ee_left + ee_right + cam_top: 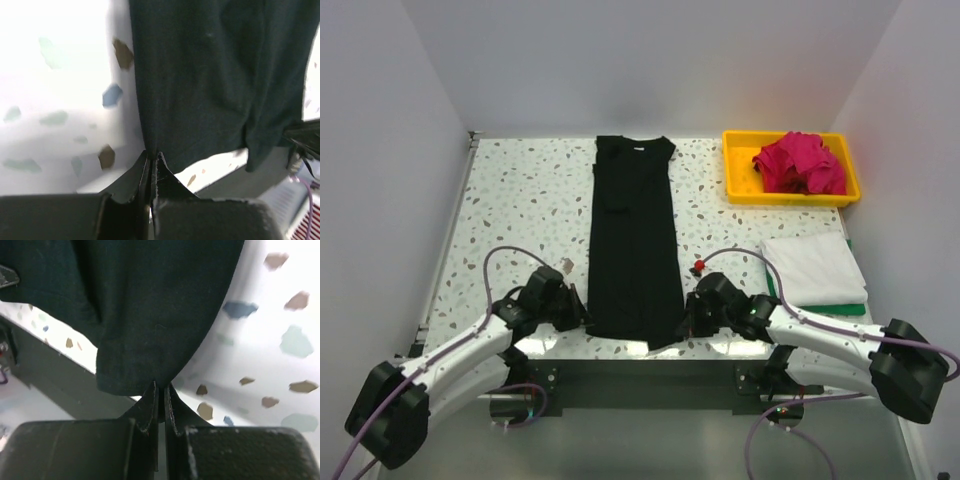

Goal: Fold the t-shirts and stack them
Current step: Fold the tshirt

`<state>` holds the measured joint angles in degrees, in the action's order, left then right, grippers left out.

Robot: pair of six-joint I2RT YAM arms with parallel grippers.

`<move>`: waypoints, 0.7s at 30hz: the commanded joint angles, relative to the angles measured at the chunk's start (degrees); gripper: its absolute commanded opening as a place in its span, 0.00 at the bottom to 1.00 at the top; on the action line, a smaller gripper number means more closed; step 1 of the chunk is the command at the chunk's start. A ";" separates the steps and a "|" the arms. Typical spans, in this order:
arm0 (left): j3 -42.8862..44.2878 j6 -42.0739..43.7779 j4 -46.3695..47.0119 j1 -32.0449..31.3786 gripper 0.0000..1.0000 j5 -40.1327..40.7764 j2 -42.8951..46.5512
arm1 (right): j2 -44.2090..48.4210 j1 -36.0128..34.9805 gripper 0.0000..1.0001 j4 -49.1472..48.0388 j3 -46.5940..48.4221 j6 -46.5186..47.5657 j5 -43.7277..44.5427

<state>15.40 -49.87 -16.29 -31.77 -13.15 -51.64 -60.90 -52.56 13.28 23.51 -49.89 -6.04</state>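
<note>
Jaws pinching near corners, black t-shirt [633,240] flat ahead

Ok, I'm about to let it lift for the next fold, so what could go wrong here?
The left gripper and right gripper pinch the black t-shirt only at the very edge of its near hem, so it may slip free on lifting. Its folded layers might shift apart. The right arm lies close to the white t-shirt and could brush it.
</note>
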 commanded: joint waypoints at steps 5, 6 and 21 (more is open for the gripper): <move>-1.95 -2.78 -5.85 -0.66 0.00 -8.12 11.12 | 2.64 -2.02 0.00 -2.73 -1.36 -1.79 -7.41; -1.86 -2.95 -6.03 -0.58 0.00 -8.38 10.95 | 2.55 -2.20 0.00 -2.56 -0.49 -1.70 -7.14; 13.59 2.67 -4.10 -0.57 0.00 -2.50 -3.80 | -2.36 -1.06 0.00 6.93 12.77 4.35 4.54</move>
<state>24.38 -49.74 -22.68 -32.08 -17.37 -52.84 -61.52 -54.19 17.28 30.13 -48.86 -6.39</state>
